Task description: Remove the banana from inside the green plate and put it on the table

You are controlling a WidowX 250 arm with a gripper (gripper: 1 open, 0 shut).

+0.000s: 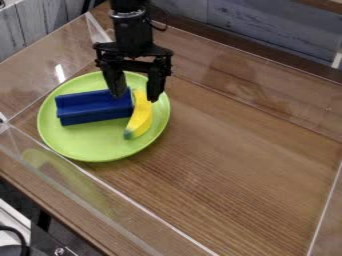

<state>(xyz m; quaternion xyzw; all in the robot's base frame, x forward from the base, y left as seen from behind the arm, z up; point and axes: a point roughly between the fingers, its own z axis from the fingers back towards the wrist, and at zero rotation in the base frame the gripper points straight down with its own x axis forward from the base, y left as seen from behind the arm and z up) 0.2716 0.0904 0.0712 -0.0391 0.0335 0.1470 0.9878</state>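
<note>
The yellow banana lies inside the round green plate, along its right side, greenish tip toward the front. My black gripper points straight down over the banana's far end, open, its two fingers straddling that end with nothing held. The plate rests on the brown wood-grain table.
A blue rectangular block lies in the plate just left of the banana, close to my finger on that side. Clear acrylic walls edge the table at the front and left. Bare wood stretches to the right of the plate.
</note>
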